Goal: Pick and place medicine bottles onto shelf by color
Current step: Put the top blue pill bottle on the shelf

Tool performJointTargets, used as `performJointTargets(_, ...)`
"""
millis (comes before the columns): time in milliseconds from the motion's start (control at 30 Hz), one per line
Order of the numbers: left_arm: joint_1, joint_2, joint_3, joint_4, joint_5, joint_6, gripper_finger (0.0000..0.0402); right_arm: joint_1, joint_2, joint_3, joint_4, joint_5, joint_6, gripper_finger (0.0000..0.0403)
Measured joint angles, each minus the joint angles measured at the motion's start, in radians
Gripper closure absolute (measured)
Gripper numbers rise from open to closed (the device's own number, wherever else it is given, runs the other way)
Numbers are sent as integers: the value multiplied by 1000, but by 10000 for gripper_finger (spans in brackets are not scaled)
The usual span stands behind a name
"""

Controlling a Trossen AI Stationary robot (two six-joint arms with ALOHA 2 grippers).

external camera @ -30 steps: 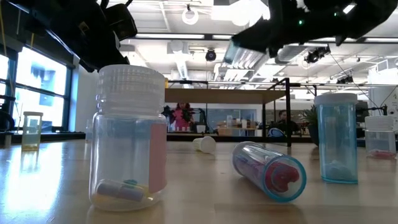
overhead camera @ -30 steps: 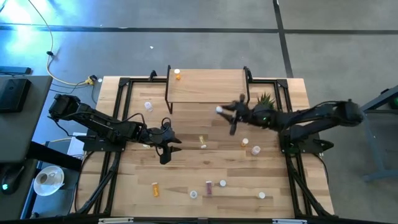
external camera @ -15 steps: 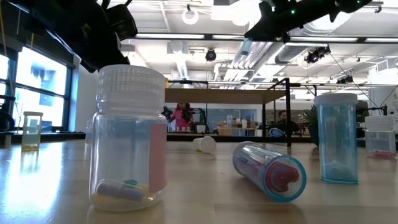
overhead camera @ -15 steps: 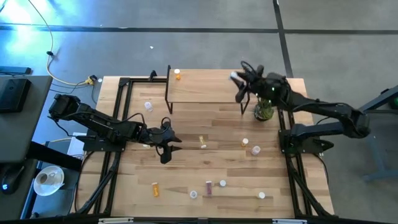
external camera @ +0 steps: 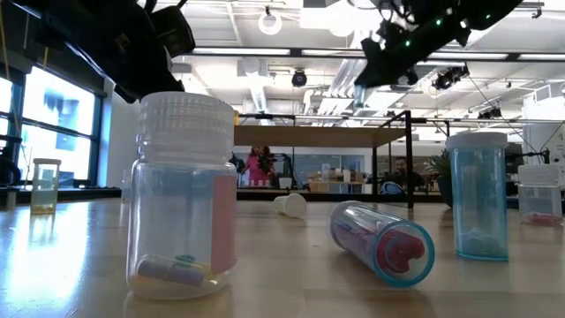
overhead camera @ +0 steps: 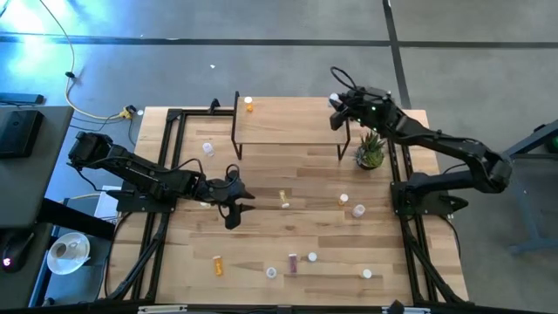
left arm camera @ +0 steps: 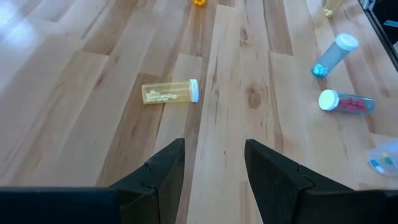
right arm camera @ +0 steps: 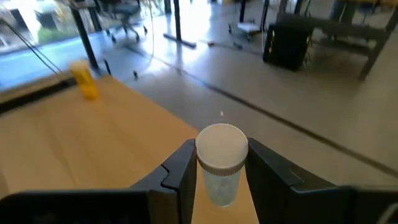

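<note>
The shelf point(overhead camera: 288, 122) stands at the table's far middle, and one orange bottle point(overhead camera: 249, 105) stands on its left end. My right gripper point(overhead camera: 335, 112) is over the shelf's right end, shut on a pale white-capped bottle point(right arm camera: 221, 162). My left gripper point(overhead camera: 234, 202) is open and empty, low over the table left of centre. A yellow bottle point(left arm camera: 169, 92) lies on its side just ahead of it. Several more bottles lie or stand on the table's near half, among them an orange one point(overhead camera: 218, 263) and a purple one point(overhead camera: 293, 262). My right gripper pinches the pale bottle's body point(right arm camera: 217, 186) just below its white cap point(right arm camera: 222, 148), one finger on either side. The fingers reach in from the table's right side. The bottle is lifted clear above the shelf's wooden top point(right arm camera: 93, 143), its cap pointing up.
A small green potted plant point(overhead camera: 370, 153) stands just right of the shelf's right legs. Two bottles point(overhead camera: 350, 206) sit right of the table's centre, and one white-capped bottle point(overhead camera: 207, 148) sits left of the shelf. Black frame rails point(overhead camera: 166, 157) run along both table sides.
My right gripper has carried the pale bottle up from over the table's middle toward the far edge and right, and now holds it over the shelf's right end. It has stayed shut on the bottle.
</note>
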Motion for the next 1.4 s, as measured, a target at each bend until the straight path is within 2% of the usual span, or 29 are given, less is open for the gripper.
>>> performJointTargets(367,0,0,0,0,-8,0,243,-8,111,0,-10,20,2,295)
performJointTargets(967,0,0,0,0,-11,0,243,-14,115,-1,-64,35,19,294)
performJointTargets(1400,0,0,0,0,-10,0,243,-14,115,-2,-62,32,17,253)
